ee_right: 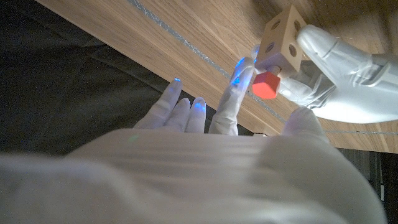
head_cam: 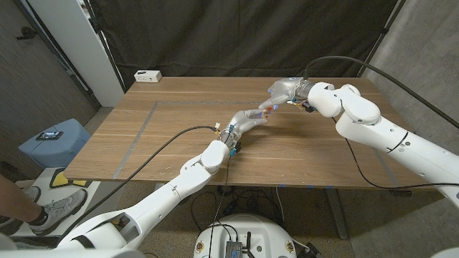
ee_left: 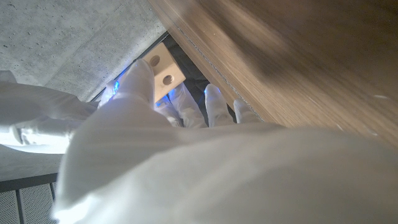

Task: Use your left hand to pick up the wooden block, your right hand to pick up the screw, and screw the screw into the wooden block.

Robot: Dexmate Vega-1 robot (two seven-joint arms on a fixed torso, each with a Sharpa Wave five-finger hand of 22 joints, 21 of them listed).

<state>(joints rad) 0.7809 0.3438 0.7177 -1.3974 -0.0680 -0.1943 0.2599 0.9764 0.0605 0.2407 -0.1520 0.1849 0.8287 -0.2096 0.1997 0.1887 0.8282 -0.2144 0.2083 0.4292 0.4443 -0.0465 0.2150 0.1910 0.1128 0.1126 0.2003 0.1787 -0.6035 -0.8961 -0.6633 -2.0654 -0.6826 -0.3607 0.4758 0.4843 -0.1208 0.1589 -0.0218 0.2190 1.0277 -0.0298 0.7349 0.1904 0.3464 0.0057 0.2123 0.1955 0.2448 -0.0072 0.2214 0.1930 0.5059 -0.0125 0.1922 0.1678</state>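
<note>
My left hand (head_cam: 249,122) holds a pale wooden block (ee_right: 283,36) with round holes in its faces, lifted above the middle of the table (head_cam: 172,150). In the left wrist view the block (ee_left: 163,70) sits between that hand's thumb and fingers. My right hand (head_cam: 282,93) meets it from the far right side. It has thumb and a fingertip open around a screw with a red head (ee_right: 266,85). The red head sits against one face of the block, and the screw's shaft is hidden. The left hand (ee_right: 339,71) grips the block from the opposite side.
A white box (head_cam: 148,75) lies at the table's far left corner. Grey tape lines (head_cam: 142,127) run across the left half of the table. A blue stool (head_cam: 54,141) and a person's shoe (head_cam: 63,206) are beside the table's left edge.
</note>
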